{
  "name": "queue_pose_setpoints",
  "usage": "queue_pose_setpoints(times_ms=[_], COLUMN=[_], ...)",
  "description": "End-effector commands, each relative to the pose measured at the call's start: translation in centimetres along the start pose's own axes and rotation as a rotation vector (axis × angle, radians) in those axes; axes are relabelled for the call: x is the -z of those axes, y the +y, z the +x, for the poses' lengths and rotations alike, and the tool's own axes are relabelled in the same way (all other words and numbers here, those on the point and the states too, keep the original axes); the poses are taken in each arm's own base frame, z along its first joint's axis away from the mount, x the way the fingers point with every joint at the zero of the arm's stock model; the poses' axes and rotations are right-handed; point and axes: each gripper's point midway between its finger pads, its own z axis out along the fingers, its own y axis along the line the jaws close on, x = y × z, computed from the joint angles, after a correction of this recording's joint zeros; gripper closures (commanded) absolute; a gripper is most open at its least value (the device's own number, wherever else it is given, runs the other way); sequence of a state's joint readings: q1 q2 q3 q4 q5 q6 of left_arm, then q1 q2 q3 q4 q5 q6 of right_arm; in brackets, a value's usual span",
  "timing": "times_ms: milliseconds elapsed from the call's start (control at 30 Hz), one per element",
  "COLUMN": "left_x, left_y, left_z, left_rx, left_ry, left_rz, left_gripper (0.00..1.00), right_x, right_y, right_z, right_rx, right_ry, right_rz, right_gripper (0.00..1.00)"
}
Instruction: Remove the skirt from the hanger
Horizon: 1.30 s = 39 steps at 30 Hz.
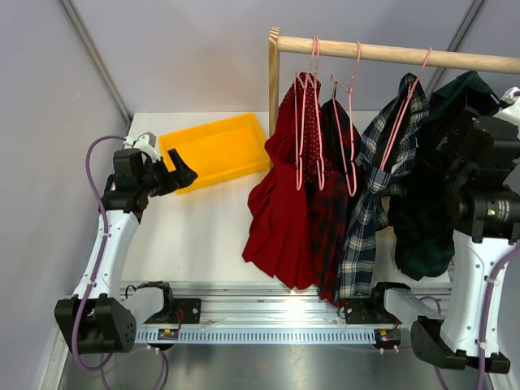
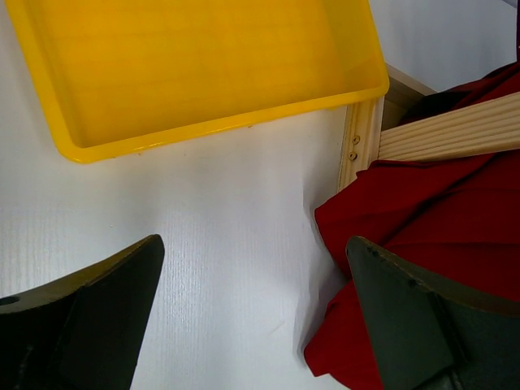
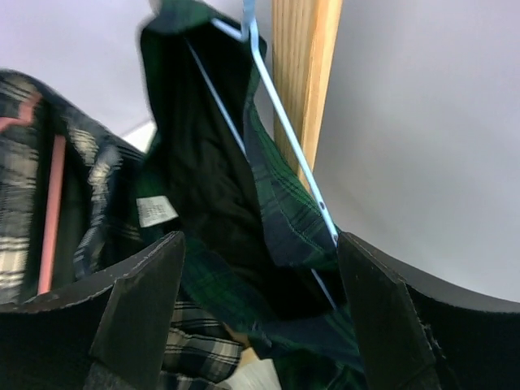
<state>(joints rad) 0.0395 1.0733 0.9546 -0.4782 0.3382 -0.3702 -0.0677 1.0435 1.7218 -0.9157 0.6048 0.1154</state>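
Several skirts hang on hangers from a wooden rail (image 1: 390,53). The dark green plaid skirt (image 1: 422,219) hangs at the right end on a light blue hanger (image 3: 284,114). My right gripper (image 1: 452,134) is raised against it. In the right wrist view it (image 3: 260,244) is open, with the green skirt (image 3: 211,162) and the lower hanger wire between its jaws, not clamped. My left gripper (image 1: 184,168) is open and empty, well above the table beside the red skirt (image 2: 431,219).
A yellow tray (image 1: 215,150) lies at the back left, just beyond my left gripper (image 2: 253,244). The rack's wooden post (image 1: 274,81) stands next to it. A red skirt (image 1: 276,211), a dark red plaid one and a navy-white plaid one (image 1: 370,211) hang on pink hangers (image 1: 307,122).
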Motion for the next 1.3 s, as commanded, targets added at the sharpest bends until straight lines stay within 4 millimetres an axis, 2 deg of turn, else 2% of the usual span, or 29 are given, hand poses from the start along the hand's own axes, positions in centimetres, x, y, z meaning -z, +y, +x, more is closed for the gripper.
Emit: queue_pose_setpoints(times_ms=[0, 133, 200, 367, 500, 633, 733, 767, 833, 967, 1067, 1100, 1133, 1267], left_x=[0.1, 0.0, -0.1, -0.6, -0.8, -0.9, -0.9, -0.9, -0.7, -0.8, -0.9, -0.9, -0.8, -0.6], left_y=[-1.1, -1.1, -1.1, -1.2, -1.4, -1.4, -1.3, -1.3, -1.3, -1.3, -1.3, -1.3, -1.2, -0.9], left_z=[-0.4, -0.2, -0.2, 0.3, 0.5, 0.6, 0.8, 0.7, 0.7, 0.9, 1.1, 1.1, 1.0, 0.2], left_rx=[-0.007, -0.003, -0.001, 0.011, 0.020, 0.026, 0.025, 0.022, 0.017, 0.005, -0.007, 0.002, 0.006, 0.025], left_ry=[-0.004, 0.005, 0.008, 0.034, 0.043, 0.048, 0.051, 0.046, 0.041, 0.040, 0.040, 0.038, 0.029, -0.014], left_rz=[0.049, 0.051, 0.058, 0.073, 0.086, 0.086, 0.085, 0.080, 0.076, 0.056, 0.032, 0.025, 0.019, -0.019], left_gripper=[0.01, 0.01, 0.01, 0.01, 0.01, 0.01, 0.01, 0.01, 0.01, 0.01, 0.01, 0.01, 0.01, 0.01], right_x=[-2.2, -4.2, -5.4, -6.4, -7.0, -7.7, -8.0, -8.1, -8.2, -8.1, -7.8, -7.7, -7.6, -6.8], right_y=[-0.3, -1.1, -2.1, -2.9, -3.5, -3.5, -2.9, -2.8, -2.7, -2.0, -1.6, -1.5, -1.2, -0.5], right_z=[-0.2, 0.0, 0.2, -0.9, -1.0, -0.1, 0.2, 0.2, 0.5, 0.2, -0.1, -0.4, -0.4, -1.1], right_rx=[0.014, -0.013, -0.046, -0.050, -0.081, -0.096, -0.111, -0.114, -0.118, -0.139, -0.153, -0.157, -0.164, -0.192], right_ry=[-0.016, 0.014, 0.036, 0.025, 0.014, 0.022, 0.022, 0.023, 0.030, 0.023, 0.020, 0.014, 0.016, 0.010], right_rz=[0.075, 0.129, 0.175, 0.222, 0.234, 0.218, 0.187, 0.182, 0.174, 0.138, 0.109, 0.103, 0.088, 0.039], right_gripper=[0.17, 0.17, 0.17, 0.14, 0.18, 0.33, 0.49, 0.58, 0.63, 0.75, 0.89, 0.97, 1.00, 1.00])
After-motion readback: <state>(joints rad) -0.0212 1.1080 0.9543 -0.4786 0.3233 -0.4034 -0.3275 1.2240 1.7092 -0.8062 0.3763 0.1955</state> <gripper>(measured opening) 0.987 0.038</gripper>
